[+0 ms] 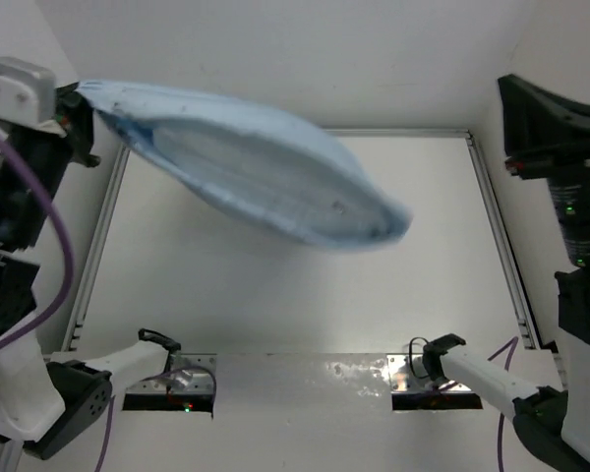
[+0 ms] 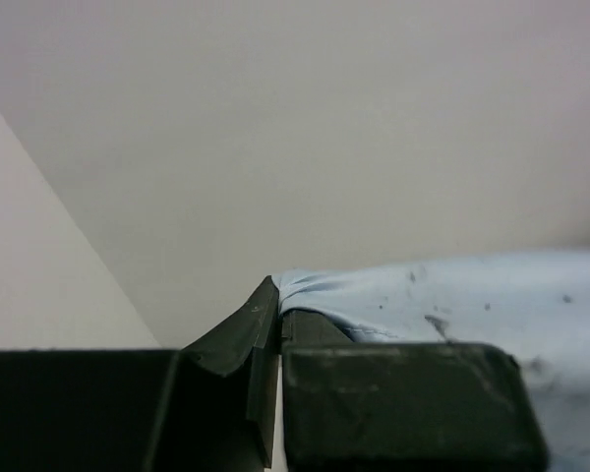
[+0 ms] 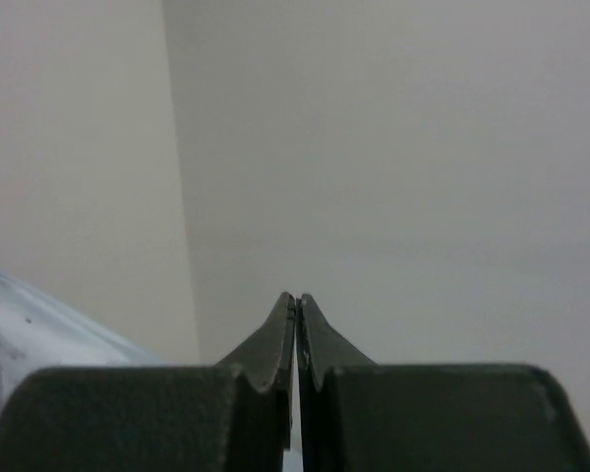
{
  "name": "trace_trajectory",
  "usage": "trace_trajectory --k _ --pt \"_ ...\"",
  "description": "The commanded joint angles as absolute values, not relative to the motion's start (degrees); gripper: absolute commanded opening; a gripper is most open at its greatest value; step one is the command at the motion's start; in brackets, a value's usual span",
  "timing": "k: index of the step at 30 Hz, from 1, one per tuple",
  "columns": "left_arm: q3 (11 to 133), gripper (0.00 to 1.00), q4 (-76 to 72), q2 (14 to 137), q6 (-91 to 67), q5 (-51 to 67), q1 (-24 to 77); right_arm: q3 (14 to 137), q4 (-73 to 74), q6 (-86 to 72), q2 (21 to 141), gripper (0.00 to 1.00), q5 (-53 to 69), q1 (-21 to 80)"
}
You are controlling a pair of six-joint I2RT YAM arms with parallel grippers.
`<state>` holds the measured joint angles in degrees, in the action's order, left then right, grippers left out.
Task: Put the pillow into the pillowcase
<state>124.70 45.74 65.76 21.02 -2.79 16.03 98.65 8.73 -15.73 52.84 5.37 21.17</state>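
The light blue pillowcase [image 1: 275, 177] hangs in the air above the table, plump and stretched from the upper left down to the middle. A paler band [image 1: 211, 147] runs along its near side; I cannot tell whether that is the white pillow inside. No pillow shows apart from it. My left gripper [image 1: 79, 103] is raised at the far left and is shut on the pillowcase's corner [image 2: 305, 290]. In the left wrist view the blue fabric [image 2: 472, 300] trails off to the right of my left gripper [image 2: 278, 307]. My right gripper [image 1: 514, 162] is raised at the right, shut and empty [image 3: 297, 300]. An edge of the pillowcase [image 3: 29, 320] shows in the right wrist view.
The white table [image 1: 275, 295] has metal rails at the left [image 1: 88, 265] and right [image 1: 497, 226]. The arm bases [image 1: 167, 379] stand at the near edge. Plain walls close in the back and both sides.
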Motion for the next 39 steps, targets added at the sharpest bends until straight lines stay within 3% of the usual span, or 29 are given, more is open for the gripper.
trace_trajectory --k 1,3,5,9,11,16,22,24,28,32,35,36,38,39 --pt "134.1 0.0 40.8 71.6 21.6 -9.3 15.1 110.2 7.5 -19.5 66.0 0.0 8.2 20.7" --pt "145.7 0.0 39.3 74.9 21.5 -9.6 15.1 119.0 9.9 -21.4 70.6 0.0 12.0 20.7" --pt "142.2 0.0 33.7 68.9 22.8 -9.0 15.1 120.2 6.5 -22.4 68.9 0.0 13.0 20.7" --pt "131.4 0.0 39.3 65.7 23.6 -9.1 15.1 98.5 -3.3 -23.5 57.0 0.0 11.4 20.7" --pt "127.5 0.0 39.8 66.4 22.9 -7.7 15.1 89.2 -4.3 -27.9 57.6 0.0 14.8 20.7" --pt "128.1 0.0 37.9 70.6 21.1 -4.7 15.1 83.3 -3.5 -31.2 62.4 0.0 20.7 21.2" --pt "124.6 0.0 35.6 78.4 11.1 7.2 15.3 76.9 3.4 -23.7 65.2 0.0 14.9 23.0" --pt "124.1 0.0 33.4 82.5 9.1 3.3 20.0 75.9 6.1 -21.5 67.0 0.0 14.2 23.1" --pt "123.7 0.0 32.3 90.2 12.2 -1.1 38.9 73.5 10.5 -19.7 69.0 0.0 13.0 23.0" --pt "120.9 0.0 33.7 94.4 18.3 -7.7 53.3 69.1 13.4 -19.1 67.2 0.02 5.4 22.9" --pt "120.2 0.44 35.2 96.8 20.0 -5.1 59.6 66.0 17.4 -19.8 65.9 0.1 -0.5 22.8" --pt "120.8 0.74 36.5 98.1 18.8 -3.5 60.2 64.4 17.5 -20.5 65.4 0.11 -1.4 22.8" --pt "123.6 1.0 37.9 99.7 17.7 -0.4 61.0 58.2 15.0 -23.7 63.6 0.12 -0.9 22.5" --pt "124.4 1.0 38.3 100.0 17.8 1.1 61.5 56.2 14.0 -25.0 62.9 0.13 -0.9 22.4"
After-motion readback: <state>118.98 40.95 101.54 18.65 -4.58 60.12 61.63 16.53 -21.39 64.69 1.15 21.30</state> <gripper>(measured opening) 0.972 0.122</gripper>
